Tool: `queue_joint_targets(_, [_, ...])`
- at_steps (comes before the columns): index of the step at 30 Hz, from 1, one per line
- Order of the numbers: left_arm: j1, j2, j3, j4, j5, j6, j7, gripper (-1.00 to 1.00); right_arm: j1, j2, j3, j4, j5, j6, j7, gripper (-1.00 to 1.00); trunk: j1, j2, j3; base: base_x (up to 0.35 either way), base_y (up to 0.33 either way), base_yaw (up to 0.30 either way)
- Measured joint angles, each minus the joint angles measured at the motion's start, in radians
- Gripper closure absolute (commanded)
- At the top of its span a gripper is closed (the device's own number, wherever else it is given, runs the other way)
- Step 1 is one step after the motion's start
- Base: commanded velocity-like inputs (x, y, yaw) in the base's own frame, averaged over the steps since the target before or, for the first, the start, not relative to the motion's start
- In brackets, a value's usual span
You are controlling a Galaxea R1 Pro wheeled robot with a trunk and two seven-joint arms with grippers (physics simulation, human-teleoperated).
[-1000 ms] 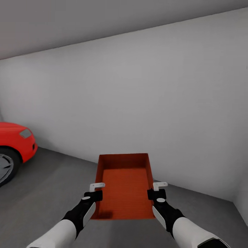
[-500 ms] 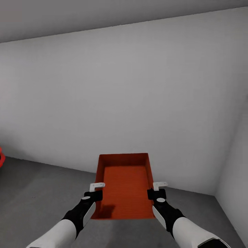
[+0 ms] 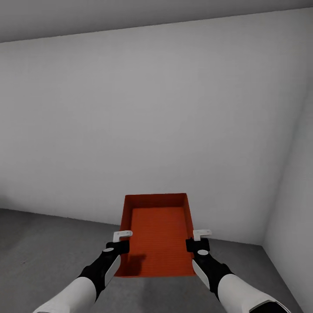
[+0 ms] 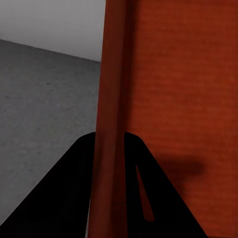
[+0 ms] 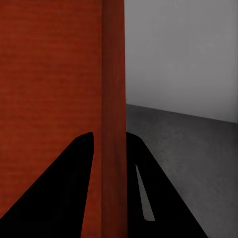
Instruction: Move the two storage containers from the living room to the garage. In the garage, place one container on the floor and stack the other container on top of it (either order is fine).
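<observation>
The robot stands facing a plain pale grey wall (image 3: 152, 121) in the garage, with a second wall (image 3: 295, 182) meeting it at a corner off to its right. Between its two arms it carries one storage container (image 3: 158, 239), an orange-red topless bin with a finely ribbed inside, held level above the dark grey floor (image 3: 39, 243) and clear of it. The bin's long walls run away from the robot, its far end toward the wall.

The left gripper (image 3: 118, 247) sits on the bin's left long wall about midway along it, and the left wrist view shows that thin wall (image 4: 111, 124) running between its two dark fingers (image 4: 64, 198), one on the outside and one on the inside, pinching it. The right gripper (image 3: 198, 245) does the same on the right long wall; in the right wrist view the wall (image 5: 114, 114) passes between its fingers (image 5: 54, 193), which are clamped on it from both sides. Speckled concrete shows below the bin in both wrist views. The white forearms reach up from the bottom of the head view to either side of the bin
</observation>
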Motion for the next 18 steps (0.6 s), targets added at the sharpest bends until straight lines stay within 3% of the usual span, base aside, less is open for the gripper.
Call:
queue_joint_targets(11, [0.0, -0.002, -0.001, 0.0, 0.002, 0.0, 0.003, 1.0, 0.0, -0.002, -0.004, -0.001, 0.003, 0.001, 0.003, 1.0, 0.0, 0.0, 0.0, 0.0, 0.0, -0.002])
queue_joint_targets(18, [-0.001, -0.001, 0.0, 0.0, 0.0, 0.0, 0.001, 1.0, 0.0, -0.001, -0.002, -0.002, 0.002, 0.001, 0.001, 1.0, 0.0, 0.0, 0.0, 0.0, 0.0, -0.144])
